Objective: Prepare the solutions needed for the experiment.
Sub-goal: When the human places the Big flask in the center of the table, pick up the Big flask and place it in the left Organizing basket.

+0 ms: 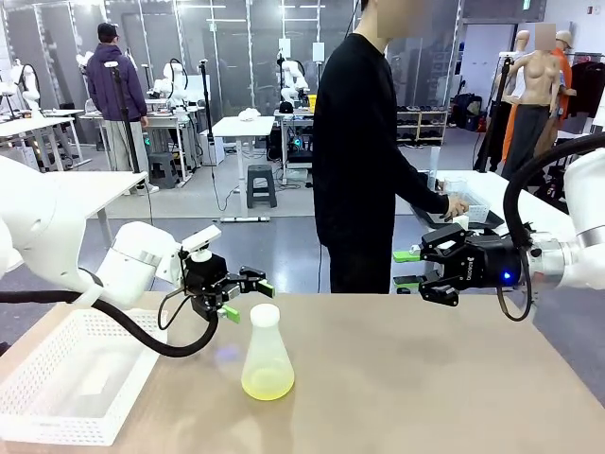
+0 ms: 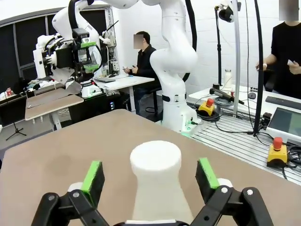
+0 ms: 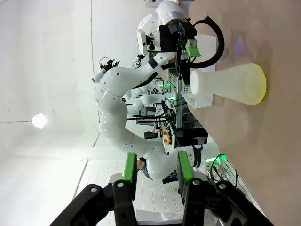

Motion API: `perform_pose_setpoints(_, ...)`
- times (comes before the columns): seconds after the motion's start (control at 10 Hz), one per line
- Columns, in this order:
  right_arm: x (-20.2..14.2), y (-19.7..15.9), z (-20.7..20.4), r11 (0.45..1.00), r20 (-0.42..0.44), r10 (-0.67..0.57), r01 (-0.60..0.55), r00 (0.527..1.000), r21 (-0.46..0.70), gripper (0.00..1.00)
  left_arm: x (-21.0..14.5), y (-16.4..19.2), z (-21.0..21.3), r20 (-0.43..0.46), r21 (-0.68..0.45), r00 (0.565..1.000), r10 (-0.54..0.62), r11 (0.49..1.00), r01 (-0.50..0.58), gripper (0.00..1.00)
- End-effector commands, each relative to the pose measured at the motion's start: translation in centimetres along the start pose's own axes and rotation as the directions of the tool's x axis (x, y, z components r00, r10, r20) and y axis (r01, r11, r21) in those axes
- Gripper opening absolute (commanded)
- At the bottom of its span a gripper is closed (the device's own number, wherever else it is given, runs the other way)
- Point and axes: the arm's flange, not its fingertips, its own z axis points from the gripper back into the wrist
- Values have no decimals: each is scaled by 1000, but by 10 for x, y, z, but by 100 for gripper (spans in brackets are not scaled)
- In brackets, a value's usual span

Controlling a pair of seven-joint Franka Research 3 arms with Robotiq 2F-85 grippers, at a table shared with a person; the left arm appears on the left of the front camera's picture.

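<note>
Watching the left gripper closely — its jaws are spread wide and gripping nothing, the flask sitting just beyond them at about 5 o'clock in the front view. I am judging the neck to be the risk: the flask is standing free on the table, so an off-centre close could be tipping it and spilling. The solutions are lying as a shallow yellow-green pool in its base. The right gripper is hanging well apart at 3 o'clock, released too. The white basket at 8 o'clock may or may not be holding something — I cannot tell.
</note>
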Motion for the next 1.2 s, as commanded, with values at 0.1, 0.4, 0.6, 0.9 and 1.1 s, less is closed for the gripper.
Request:
perform_pose_setpoints(0.1, -2, 1, 0, 1000, -4, 3, -3, 1000, -1, 45, -5, 11, 5, -33, -27, 999, 15, 1000, -16, 100)
perform_pose_setpoints(0.4, -2, 1, 0, 1000, -4, 3, -3, 1000, -1, 45, -10, 14, -4, -27, -41, 999, 28, 999, -29, 100)
perform_pose_setpoints(0.6, -2, 1, 0, 1000, -4, 3, -3, 1000, -1, 45, -16, 17, -9, -14, -48, 999, 39, 998, -39, 100)
perform_pose_setpoints(0.9, -2, 1, 0, 1000, -4, 3, -3, 1000, -1, 45, -30, 20, -11, -8, -36, 998, 61, 997, -62, 100)
perform_pose_setpoints(1.1, -2, 1, 0, 1000, -4, 3, -3, 1000, -1, 45, -34, 21, -11, -5, -34, 998, 69, 997, -70, 100)
